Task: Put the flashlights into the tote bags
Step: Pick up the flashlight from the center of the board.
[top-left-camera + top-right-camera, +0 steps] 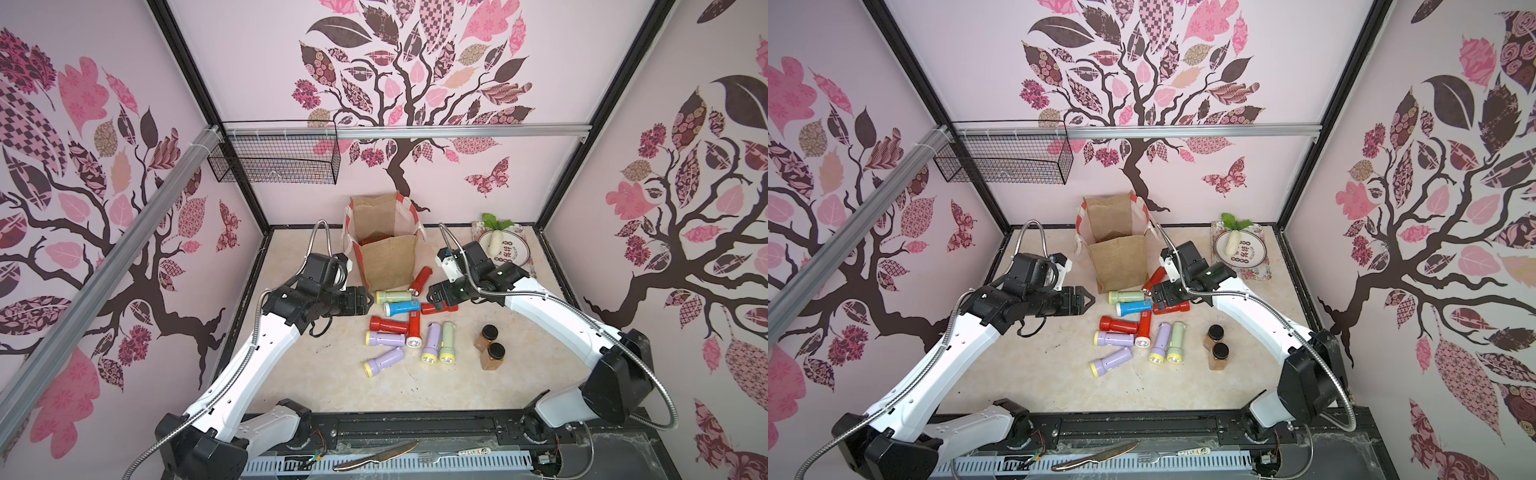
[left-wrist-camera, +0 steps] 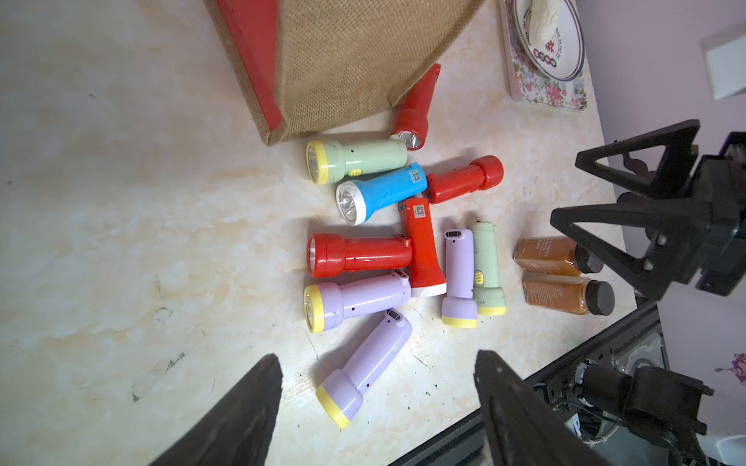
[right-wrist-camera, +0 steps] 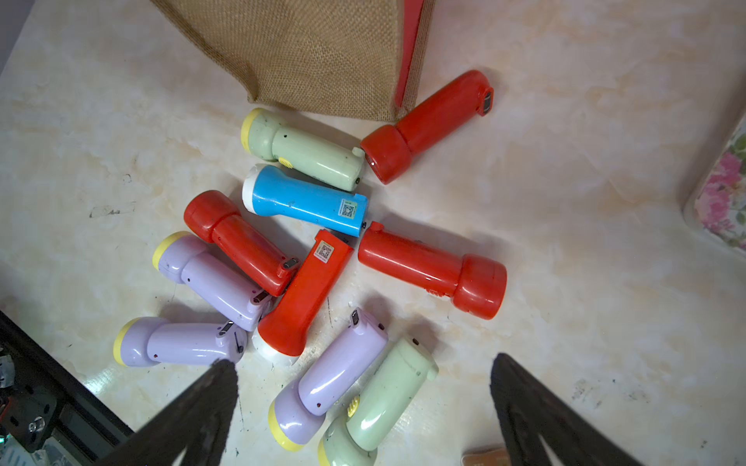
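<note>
The left end effector point(image 1: 369, 302) and right end effector point(image 1: 432, 301) both stand spread, empty. Flashlights point(image 1: 401, 308) lie between them, the tote bag point(image 1: 388, 262) just beyond

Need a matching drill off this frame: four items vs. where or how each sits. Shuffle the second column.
Column 1
1. blue flashlight
2. tote bag
3. amber jars
4. white radish

Column 2
A. on the plate in the far corner
B. upright side by side, black lids on
C. lying flat against a pale green flashlight
D. standing with its mouth open at the back

Pairs: 1-C, 2-D, 3-B, 4-A
</note>
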`<state>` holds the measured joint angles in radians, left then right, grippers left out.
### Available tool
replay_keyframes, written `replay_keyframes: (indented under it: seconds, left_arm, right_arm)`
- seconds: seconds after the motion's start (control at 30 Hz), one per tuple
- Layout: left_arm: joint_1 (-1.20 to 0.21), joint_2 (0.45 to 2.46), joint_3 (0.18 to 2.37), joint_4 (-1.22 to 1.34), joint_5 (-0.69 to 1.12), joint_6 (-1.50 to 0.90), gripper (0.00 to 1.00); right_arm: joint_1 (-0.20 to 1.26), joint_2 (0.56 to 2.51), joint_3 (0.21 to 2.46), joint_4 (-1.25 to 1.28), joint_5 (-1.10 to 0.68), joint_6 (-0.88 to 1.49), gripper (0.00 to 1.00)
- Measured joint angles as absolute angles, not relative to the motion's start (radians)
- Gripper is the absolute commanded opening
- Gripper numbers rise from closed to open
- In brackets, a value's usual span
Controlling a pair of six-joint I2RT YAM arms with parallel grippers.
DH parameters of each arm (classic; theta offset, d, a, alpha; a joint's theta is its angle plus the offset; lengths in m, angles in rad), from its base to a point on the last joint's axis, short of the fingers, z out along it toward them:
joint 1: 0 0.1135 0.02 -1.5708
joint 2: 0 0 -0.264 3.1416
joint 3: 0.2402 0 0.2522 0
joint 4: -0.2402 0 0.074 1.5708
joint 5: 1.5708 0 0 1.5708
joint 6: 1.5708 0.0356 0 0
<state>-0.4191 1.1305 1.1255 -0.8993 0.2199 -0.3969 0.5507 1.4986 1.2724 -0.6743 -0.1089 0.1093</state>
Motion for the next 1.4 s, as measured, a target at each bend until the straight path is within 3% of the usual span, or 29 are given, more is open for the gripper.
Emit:
replay_keyframes:
  seconds: [0.43,0.7,1.4]
  left_arm:
    - [-0.419,1.108,0.939,-0.85,0.265,-0.427,0.75]
    - [-0.403,1.108,0.885,-0.844,0.297,-0.484,0.73]
    - [-0.392,1.093,0.873,-0.857,0.346,-0.553,0.74]
  right_arm:
    - [0.546,1.566,1.277,-0.709,-0.205,0.132,0.97]
    - [0.551,1.562,1.169,-0.669,-0.307,0.098,0.96]
    - [0.567,1.53,1.163,-0.765,-0.21,0.27,0.91]
